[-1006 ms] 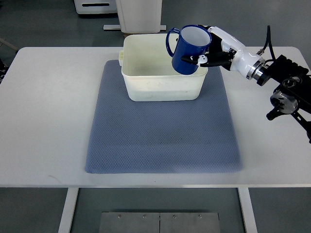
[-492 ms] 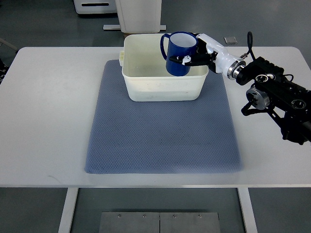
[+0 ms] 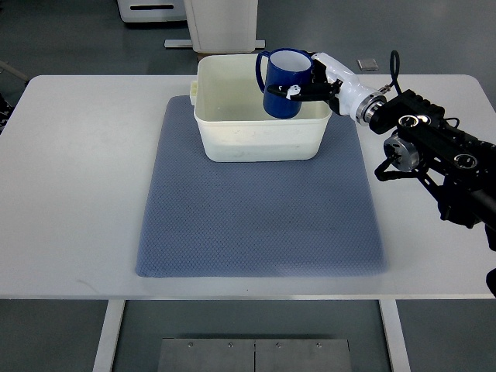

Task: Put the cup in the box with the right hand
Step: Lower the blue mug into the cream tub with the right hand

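The right hand (image 3: 314,77) grips the blue cup (image 3: 284,83) upright over the right part of the white box (image 3: 260,139) on the grey mat (image 3: 260,217)

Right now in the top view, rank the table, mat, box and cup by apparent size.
1. Table
2. Mat
3. Box
4. Cup, smallest, though held by the right hand above the box, so nearer the camera.
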`<control>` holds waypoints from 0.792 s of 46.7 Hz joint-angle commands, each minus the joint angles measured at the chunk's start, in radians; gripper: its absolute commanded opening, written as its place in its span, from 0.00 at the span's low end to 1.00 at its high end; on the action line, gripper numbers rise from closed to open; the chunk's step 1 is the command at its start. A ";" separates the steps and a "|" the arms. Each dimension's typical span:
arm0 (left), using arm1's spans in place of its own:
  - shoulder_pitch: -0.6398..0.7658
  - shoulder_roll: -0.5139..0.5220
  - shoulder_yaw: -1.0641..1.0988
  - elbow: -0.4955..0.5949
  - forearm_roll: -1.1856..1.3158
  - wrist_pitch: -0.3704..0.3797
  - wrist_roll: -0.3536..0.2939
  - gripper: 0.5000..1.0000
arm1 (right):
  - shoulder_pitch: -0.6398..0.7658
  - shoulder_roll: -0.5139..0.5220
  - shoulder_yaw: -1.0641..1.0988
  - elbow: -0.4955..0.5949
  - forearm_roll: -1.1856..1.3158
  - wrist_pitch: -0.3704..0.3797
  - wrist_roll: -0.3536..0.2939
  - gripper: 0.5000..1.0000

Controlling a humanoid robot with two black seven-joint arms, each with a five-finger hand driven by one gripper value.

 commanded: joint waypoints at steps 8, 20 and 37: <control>0.000 0.000 0.001 0.000 0.000 0.000 0.000 1.00 | -0.005 0.012 0.001 -0.020 0.003 -0.044 -0.025 0.00; 0.000 0.000 -0.001 0.000 0.000 0.000 0.000 1.00 | -0.006 0.012 0.001 -0.017 0.003 -0.050 -0.013 0.16; 0.000 0.000 0.001 0.000 0.000 0.000 0.000 1.00 | 0.000 0.012 0.003 -0.006 0.005 -0.050 0.010 0.96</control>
